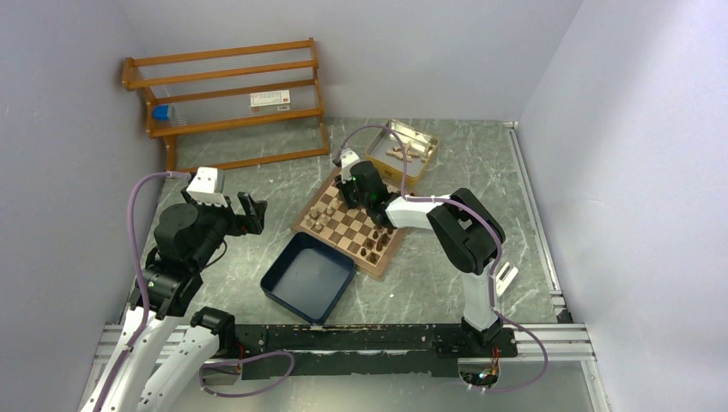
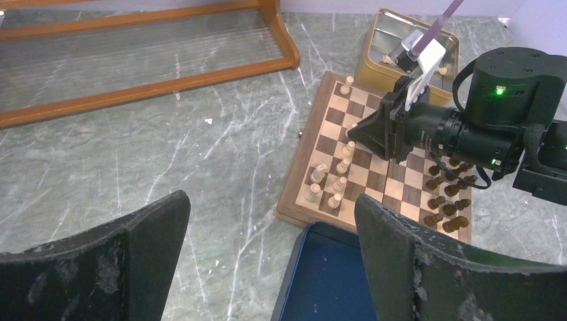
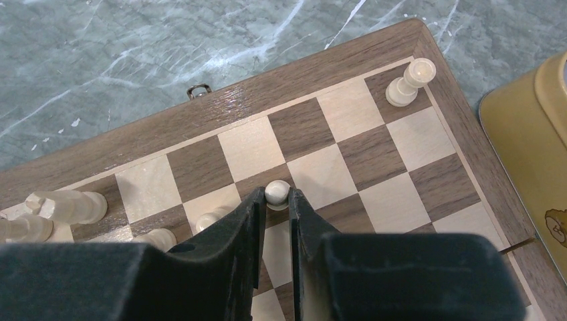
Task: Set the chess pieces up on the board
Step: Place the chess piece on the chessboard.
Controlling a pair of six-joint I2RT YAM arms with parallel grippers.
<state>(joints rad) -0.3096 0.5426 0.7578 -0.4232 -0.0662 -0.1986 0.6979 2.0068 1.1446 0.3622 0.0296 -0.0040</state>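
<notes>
Tan pawn (image 3: 277,192), upright, sits pinched in the right gripper (image 3: 275,204) at frame centre over the board (image 3: 301,70); left gripper (image 1: 230,206) spread, well apart at left

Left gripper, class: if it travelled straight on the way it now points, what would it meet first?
The open left gripper would probably reach bare marble tabletop just short of the chessboard; depth is unclear.

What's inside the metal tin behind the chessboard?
A few light tan chess pieces lie loose in the tin. Their count is unclear: tiny from above, and the right arm covers much of the inside in the left wrist view.
</notes>
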